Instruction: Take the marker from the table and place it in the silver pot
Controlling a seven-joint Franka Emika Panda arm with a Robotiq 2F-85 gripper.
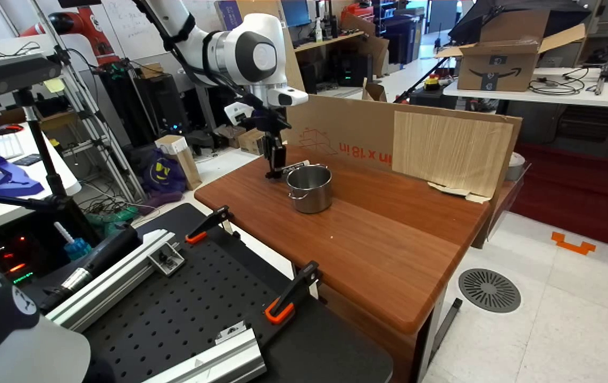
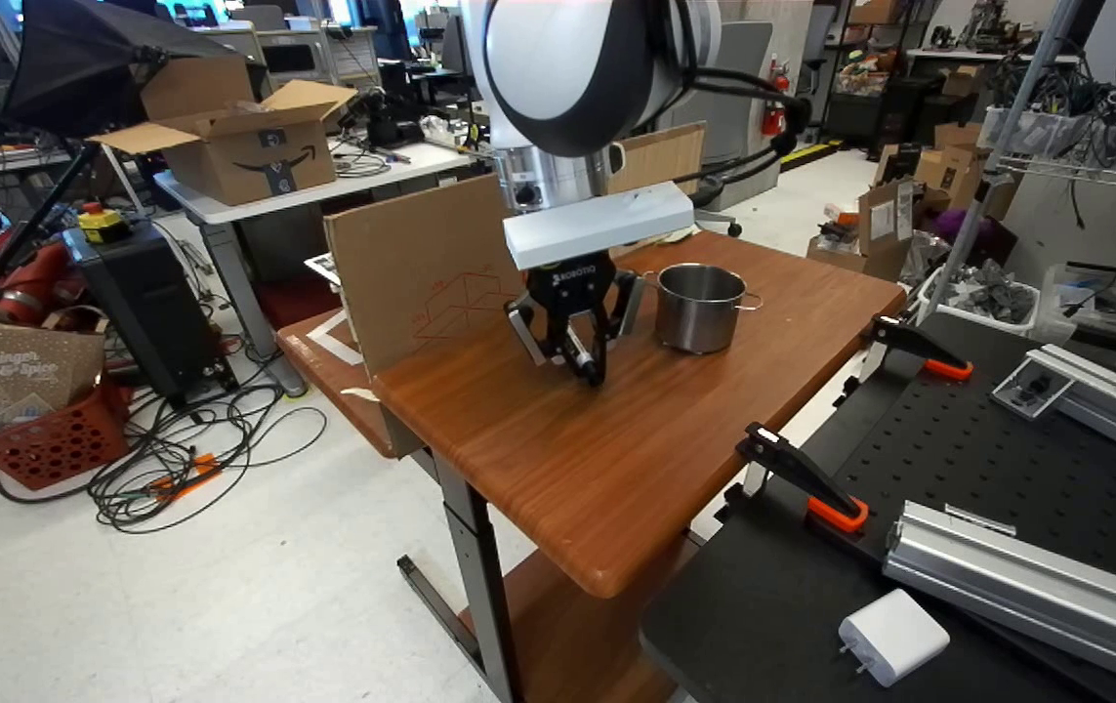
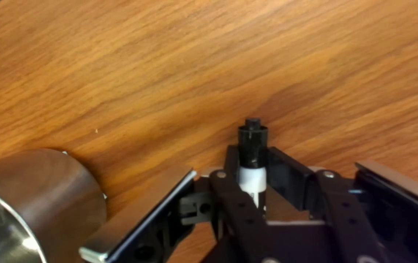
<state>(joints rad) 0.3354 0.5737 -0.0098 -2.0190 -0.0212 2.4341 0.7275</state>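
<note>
The marker (image 3: 252, 164) is seen lower centre in the wrist view, pinched by the gripper (image 3: 252, 155), closed to its width. Grasping is judged done; lift-off cannot be confirmed. Raising, then carriage over the pot (image 3: 57, 191), lower left, is required next.

The table (image 1: 383, 255) had a smooth, red-brown wooden top with round corners. A round, shiny silver pot (image 1: 311, 194) stood upright on it, open at the top. A tiny pale speck (image 3: 96, 130) lay on the wood near the pot. A big cardboard sheet (image 1: 357, 122) stood along one edge; you couldn't tell if it rested on the wood. A dark metal leg (image 2: 479, 557) showed under the top.
</note>
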